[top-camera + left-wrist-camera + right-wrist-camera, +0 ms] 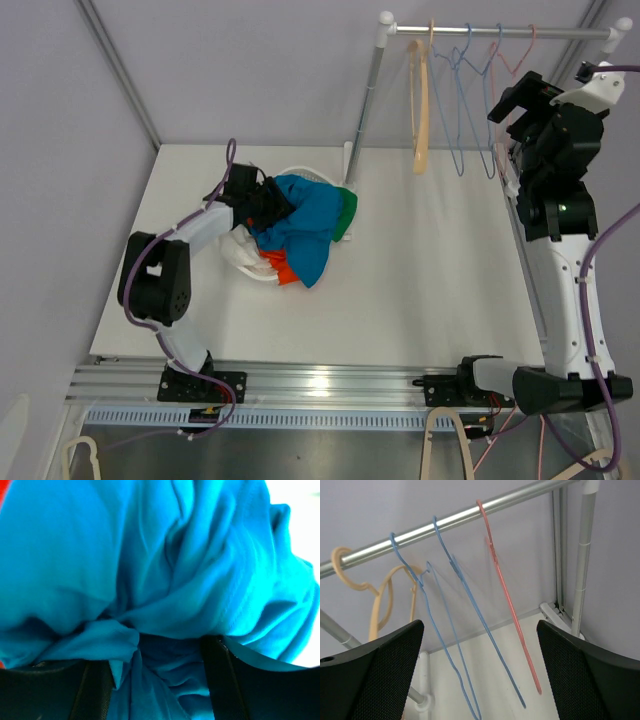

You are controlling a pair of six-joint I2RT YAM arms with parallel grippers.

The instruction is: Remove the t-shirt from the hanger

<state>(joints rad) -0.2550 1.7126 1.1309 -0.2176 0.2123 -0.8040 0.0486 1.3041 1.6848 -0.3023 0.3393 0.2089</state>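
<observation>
Blue t-shirt (165,555) cloth fills the left wrist view and is bunched between the fingers (225,680) of the left gripper (156,652). These fingers are set partly apart with a fold between them; whether the fold is clamped cannot be told. The t-shirt is heaped on other clothes (283,270) in a basket (300,171), directly ahead of and below these fingers.

The right gripper (480,624) is held wide open and empty, well apart from the t-shirt. Ahead of its fingers, four hangers (512,615) are hung on a rail (460,517); all are bare.

Removal is judged complete, and the deposit step is judged to be in hand. For the next move, the left fingers are to be opened fully and drawn straight back, so that no fold is dragged out of the basket.
</observation>
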